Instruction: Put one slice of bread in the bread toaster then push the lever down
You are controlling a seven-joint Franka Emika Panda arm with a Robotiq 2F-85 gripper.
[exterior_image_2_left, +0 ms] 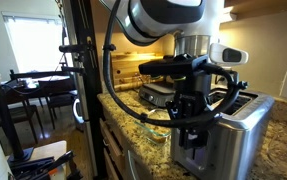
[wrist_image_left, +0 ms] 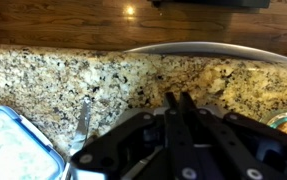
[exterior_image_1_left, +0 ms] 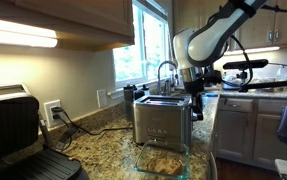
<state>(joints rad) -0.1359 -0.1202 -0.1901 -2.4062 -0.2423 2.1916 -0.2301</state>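
Kitchen, granite counter (exterior_image_1_left: pixel 95 133) by a window; gripper (wrist_image_left: pixel 178 100) points down, fingers nearly together in the wrist view, nothing visible between them, so nearly closed and empty as far as I can see; it hangs just beside the right end of the bread toaster (exterior_image_1_left: pixel 163 122), level with the upper body; contact: can't tell; toaster's long axis runs left-right in that exterior view, so its end face is what meets the gripper; lever presumably on that end, but I can't make it out in any view; slice of bread (exterior_image_1_left: pixel 161 160) lies in the glass dish (exterior_image_1_left: pixel 140 160), on the near side of the toaster, down-left of the gripper, apart from it; slice in a slot or not: not visible; my read: nearly closed fingers at the end face suit a straight-down lever push. Views: in an exterior view the gripper (exterior_image_2_left: pixel 190 118) overlaps the toaster's end, dish contents unclear; wrist view gives granite under the fingertips plus a blue-rimmed container (wrist_image_left: pixel 13 145) and a utensil lower left and the glass dish at the right edge, no toaster; grill press (exterior_image_1_left: pixel 13 135) far left, out of play.
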